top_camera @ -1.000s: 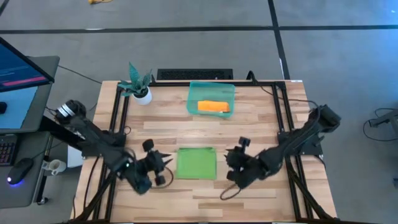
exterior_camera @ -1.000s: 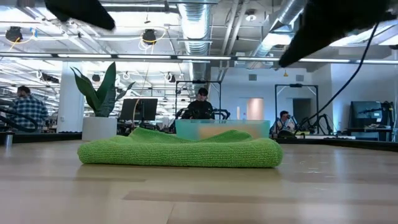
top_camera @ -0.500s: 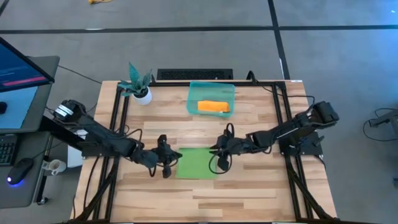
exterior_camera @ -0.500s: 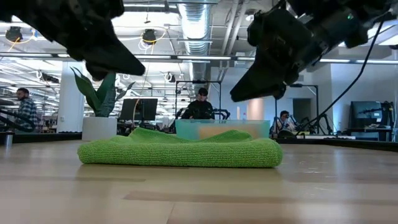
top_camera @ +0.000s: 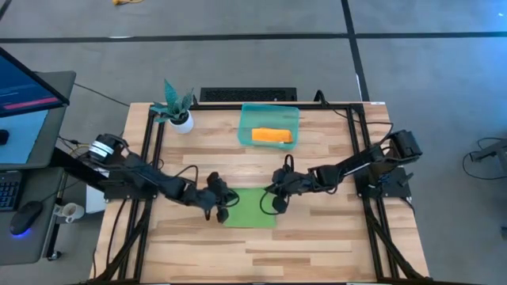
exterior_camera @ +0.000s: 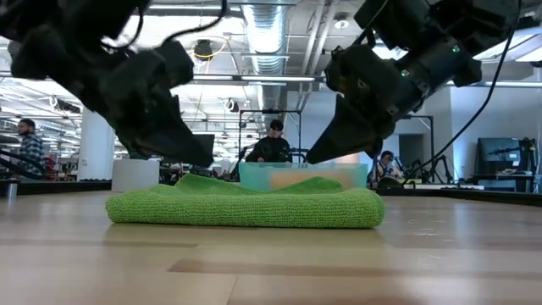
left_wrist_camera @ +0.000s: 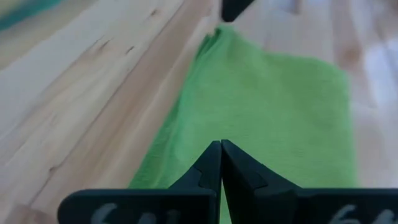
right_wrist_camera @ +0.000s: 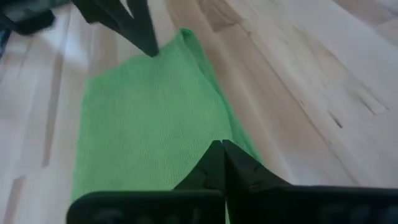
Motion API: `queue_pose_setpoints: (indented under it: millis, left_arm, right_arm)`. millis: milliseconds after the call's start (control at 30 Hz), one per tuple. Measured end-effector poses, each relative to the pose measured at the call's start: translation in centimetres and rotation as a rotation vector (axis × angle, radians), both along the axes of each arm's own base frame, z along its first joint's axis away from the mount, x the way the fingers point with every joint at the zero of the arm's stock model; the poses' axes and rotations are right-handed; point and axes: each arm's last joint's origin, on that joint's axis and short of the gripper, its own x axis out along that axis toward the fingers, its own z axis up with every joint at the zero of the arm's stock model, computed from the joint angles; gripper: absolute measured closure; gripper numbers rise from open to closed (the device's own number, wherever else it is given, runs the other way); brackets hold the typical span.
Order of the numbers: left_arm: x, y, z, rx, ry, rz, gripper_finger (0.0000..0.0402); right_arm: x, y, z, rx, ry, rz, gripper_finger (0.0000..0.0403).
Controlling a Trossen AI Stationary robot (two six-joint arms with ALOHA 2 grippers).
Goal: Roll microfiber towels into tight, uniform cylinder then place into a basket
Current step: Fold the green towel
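The bright green towel (top_camera: 252, 210) lies flat and folded on the table's middle; it also shows in the low view (exterior_camera: 246, 207). The orange towel (top_camera: 272, 135) lies rolled in the teal basket (top_camera: 247, 119) at the far edge. My left gripper (top_camera: 225, 199) is shut, tip pointing down, over the green towel's far left corner (left_wrist_camera: 211, 43). My right gripper (top_camera: 272, 195) is shut, tip pointing down, over its far right corner (right_wrist_camera: 186, 37). In the low view both tips (exterior_camera: 208, 161) (exterior_camera: 310, 159) hang just above the towel's top. My left gripper's shut tip stands slanting down from the left over the green towel near its far edge (left_wrist_camera: 205, 134); I cannot tell whether it touches. My right gripper's shut tip stands slanting down from the right near the far edge (right_wrist_camera: 231, 134); I cannot tell whether it touches.
A small plant in a white pot (top_camera: 179, 112) stands at the far left corner. Black frame rails (top_camera: 150, 142) (top_camera: 358, 142) run along both sides of the table. Bare wood lies near the front edge (top_camera: 261, 253). People sit in the room beyond (exterior_camera: 273, 144).
Both grippers have come in from either side of the towel's near half, moving toward each other and the far edge and coming down, to stand over the towel's far corners. The towel has kept its place and shape.
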Motion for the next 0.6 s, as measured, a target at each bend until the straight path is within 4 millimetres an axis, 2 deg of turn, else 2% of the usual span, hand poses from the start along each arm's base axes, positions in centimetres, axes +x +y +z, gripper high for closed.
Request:
queue_pose_setpoints:
  millis: [100,233,400,600]
  left_arm:
    - [0.2,0.4,-0.5,-0.001,0.015,0.022,0.0401]
    - [0.2,0.6,-0.5,0.001,0.016,0.034,0.0401]
    - [0.1,1.1,-0.8,-0.009,0.047,0.079,0.0401]
    - [-0.4,1.7,-1.4,-0.024,0.112,0.146,0.0401]
  right_arm:
    - [0.0,0.1,-0.2,0.030,0.013,0.022,0.0386]
    - [0.0,0.5,-1.5,0.048,0.055,0.023,0.0397]
    - [0.3,0.0,-3.2,0.076,0.103,-0.027,0.0392]
    - [0.5,-0.3,-3.2,0.080,0.103,-0.042,0.0399]
